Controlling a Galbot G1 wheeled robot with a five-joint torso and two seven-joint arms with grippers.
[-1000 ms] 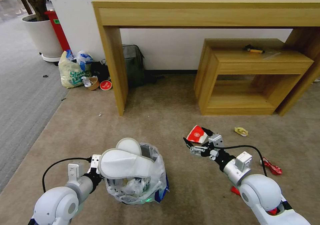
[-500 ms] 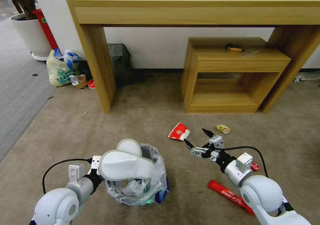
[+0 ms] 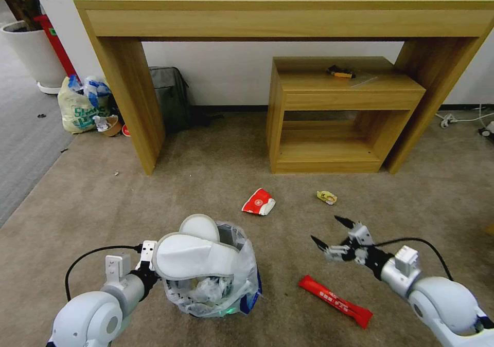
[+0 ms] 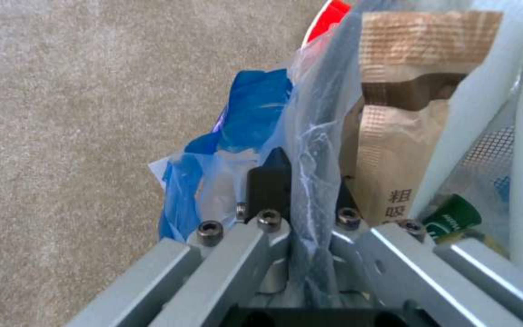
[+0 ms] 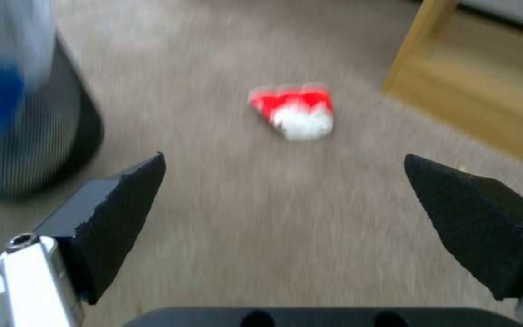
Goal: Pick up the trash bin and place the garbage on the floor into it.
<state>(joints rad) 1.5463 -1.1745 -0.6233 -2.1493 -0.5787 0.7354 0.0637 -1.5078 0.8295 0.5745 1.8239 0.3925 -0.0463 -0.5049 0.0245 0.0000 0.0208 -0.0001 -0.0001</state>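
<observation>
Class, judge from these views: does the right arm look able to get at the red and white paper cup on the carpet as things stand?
Probably yes. The right gripper is open and empty, the red and white paper cup lies ahead between its fingertips, and bare carpet separates them.

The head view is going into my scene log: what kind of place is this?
Probably an office or lounge corner set up for a tidying trial: beige carpeted floor, a long wooden console table against a white wall, a grey backpack and a potted plant.
</observation>
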